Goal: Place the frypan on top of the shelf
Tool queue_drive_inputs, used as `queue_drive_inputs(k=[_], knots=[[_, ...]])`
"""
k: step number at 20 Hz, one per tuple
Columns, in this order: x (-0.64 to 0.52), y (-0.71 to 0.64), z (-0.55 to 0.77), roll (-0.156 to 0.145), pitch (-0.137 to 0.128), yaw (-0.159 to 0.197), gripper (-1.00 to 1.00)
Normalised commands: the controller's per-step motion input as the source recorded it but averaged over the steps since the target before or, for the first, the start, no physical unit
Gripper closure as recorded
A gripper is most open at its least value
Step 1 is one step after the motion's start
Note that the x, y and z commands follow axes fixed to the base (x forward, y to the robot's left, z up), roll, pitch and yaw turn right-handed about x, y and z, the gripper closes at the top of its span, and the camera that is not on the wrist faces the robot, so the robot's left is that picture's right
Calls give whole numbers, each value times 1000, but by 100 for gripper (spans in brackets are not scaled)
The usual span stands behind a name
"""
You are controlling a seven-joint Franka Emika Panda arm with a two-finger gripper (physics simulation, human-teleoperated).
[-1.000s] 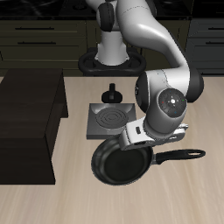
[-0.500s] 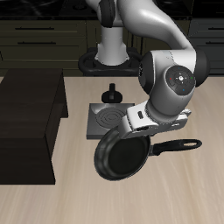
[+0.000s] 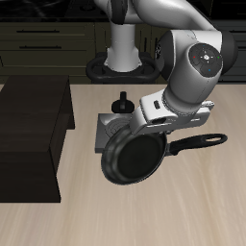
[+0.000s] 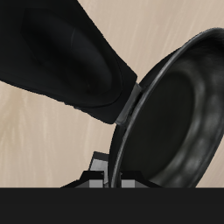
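The glossy black frypan (image 3: 133, 159) hangs tilted in the air above the table, its long handle (image 3: 199, 143) pointing away from the shelf. My gripper (image 3: 157, 132) is shut on the pan's rim next to the handle root and holds it lifted over the stove plate's front edge. In the wrist view the pan's bowl (image 4: 188, 105) and its handle (image 4: 61, 61) fill the frame, with the fingertips (image 4: 112, 175) clamped at the rim. The dark brown shelf (image 3: 29, 135) stands at the table's side, its flat top bare.
A square grey stove plate (image 3: 113, 130) with a spiral coil lies under the pan. A small black knob (image 3: 121, 103) stands behind it. Dark drawer cabinets (image 3: 48, 38) line the back wall. The robot's base (image 3: 120, 62) stands at the table's back.
The gripper has risen with the frypan, lifting it higher off the table and tilting it more. The pan has shifted slightly back over the stove plate.
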Motion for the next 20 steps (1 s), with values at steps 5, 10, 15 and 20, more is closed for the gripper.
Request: queue_drive_inputs(k=[5,10,15,20], knots=[[-84,-58,431,-18,-57,27,100],[-79,-37,278,-5,-34,22,100],[-100,-4,283,-2,-31,28,100],[-61,-27,225,0,-24,13,100]])
